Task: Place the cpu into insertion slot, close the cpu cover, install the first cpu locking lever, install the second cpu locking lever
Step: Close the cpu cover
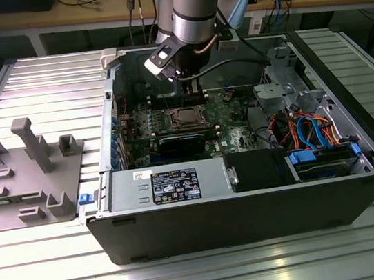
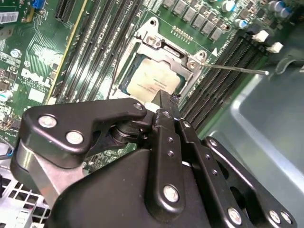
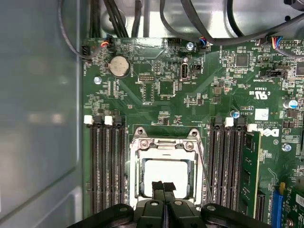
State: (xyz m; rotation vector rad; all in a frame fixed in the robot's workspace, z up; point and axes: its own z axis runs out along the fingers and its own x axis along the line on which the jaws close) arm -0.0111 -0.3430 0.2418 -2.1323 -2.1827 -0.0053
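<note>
The claw [image 3: 164,186] hangs low inside the open computer case [image 1: 252,207], its two black fingers pressed together with nothing between them, tips just above the near edge of the cpu [image 3: 167,172]. The cpu lies flat in its socket, and the cpu cover [image 3: 164,142] is down around it, the silver frame hugging all four sides so that only the pale metal top shows through the cut-out. Room here is tight: banks of long black memory slots [image 3: 107,166] run close along both sides of the socket. In the second wrist view a thin wire lever [image 2: 232,69] juts out from a corner of the frame, across the slots toward the case's grey metal wall [image 3: 38,118]. Beyond the socket the green motherboard [image 3: 156,95] opens up flatter, with a coin cell [image 3: 118,66] and low chips, before black cables crowd its far edge. In the exterior view the arm [image 1: 193,7] reaches in over the case's back rim. Orange and blue wiring [image 1: 311,129] is bundled in the corner on that view's right. The case sits on a ribbed aluminium tabletop [image 1: 66,268], with a grey moulded fixture [image 1: 32,176] close beside it on that view's left.
</note>
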